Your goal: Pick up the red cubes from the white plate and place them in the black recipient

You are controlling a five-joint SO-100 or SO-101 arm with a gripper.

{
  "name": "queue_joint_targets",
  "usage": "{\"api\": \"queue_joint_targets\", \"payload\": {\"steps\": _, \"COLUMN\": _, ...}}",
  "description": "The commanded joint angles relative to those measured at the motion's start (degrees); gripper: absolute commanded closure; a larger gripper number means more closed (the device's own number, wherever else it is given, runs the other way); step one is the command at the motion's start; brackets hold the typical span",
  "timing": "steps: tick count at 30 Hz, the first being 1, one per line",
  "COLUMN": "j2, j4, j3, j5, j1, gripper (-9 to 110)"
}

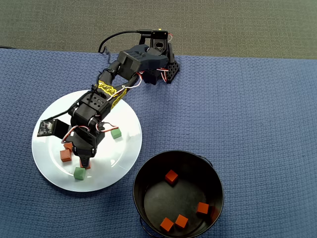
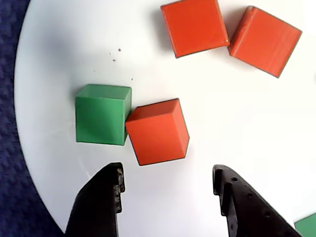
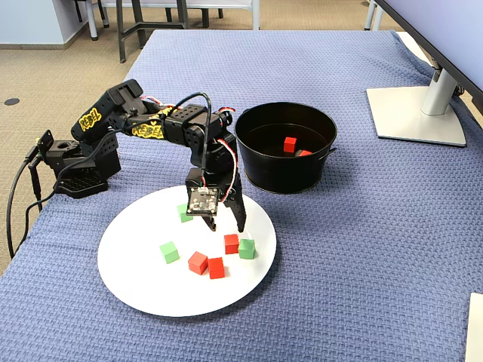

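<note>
Gripper (image 2: 168, 182) wide open, empty, poised over white plate (image 2: 59, 49); target red cube (image 2: 158, 131) just ahead between fingers, touching green cube (image 2: 102, 114); I judge slight rightward bias needed so left finger (image 2: 106, 190) clears green; black recipient (image 1: 148, 173) nearby.

Arm (image 3: 143, 124) reaches from its base at left over the plate (image 3: 143, 283); gripper (image 3: 229, 224) points down, fingers apart, just above a red cube (image 3: 232, 243); that cube touches a green cube (image 3: 247, 248) on its right; two more red cubes (image 3: 207, 265) sit side by side just left of it; another green cube (image 3: 169, 252) further left; a third green one (image 3: 183, 213) partly hidden behind the gripper; black pot (image 3: 287, 173) beyond the plate with a red cube (image 3: 290, 144) inside; blue cloth (image 3: 362, 249) underneath; monitor stand (image 3: 419, 113) at right.
</note>
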Motion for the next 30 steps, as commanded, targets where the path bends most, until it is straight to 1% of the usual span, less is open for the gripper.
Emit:
{"api": "queue_joint_targets", "payload": {"steps": 1, "j2": -0.8, "j4": 1.6, "j3": -6.1, "j5": 0.4, "j1": -1.5, "gripper": 86}}
{"api": "queue_joint_targets", "payload": {"steps": 16, "j2": -9.8, "j4": 6.5, "j3": -19.1, "j5": -0.2, "j1": -2.2, "gripper": 87}}
{"api": "queue_joint_targets", "payload": {"steps": 30, "j2": -12.2, "j4": 7.0, "j3": -21.8, "j5": -0.9, "j1": 0.7, "gripper": 90}}
